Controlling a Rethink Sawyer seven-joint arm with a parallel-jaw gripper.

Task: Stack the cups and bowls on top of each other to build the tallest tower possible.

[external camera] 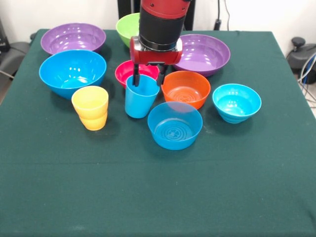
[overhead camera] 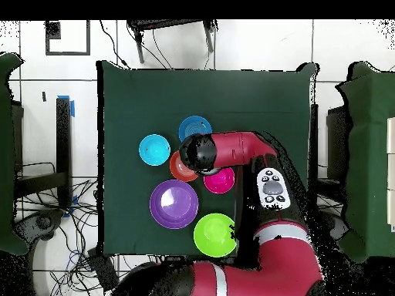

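gripper (external camera: pixel 147 79) spread astride blue cup's (external camera: pixel 141 98) right rim | cup upright on counter (external camera: pixel 158 197); pink bowl (external camera: pixel 129 70) at its 12 o'clock

We see a sky-blue cup (external camera: pixel 140 97) upright near the table's middle, a shorter yellow cup (external camera: pixel 91 107) upright to its left. Bowls sit open-side up around them: two purple (external camera: pixel 73 38) (external camera: pixel 203 53) and a green one (external camera: pixel 128 27) toward the far edge, a large blue (external camera: pixel 72 72), pink-red (external camera: pixel 129 72), orange (external camera: pixel 186 88), and two smaller blue bowls (external camera: pixel 175 125) (external camera: pixel 236 102). Nothing is stacked.
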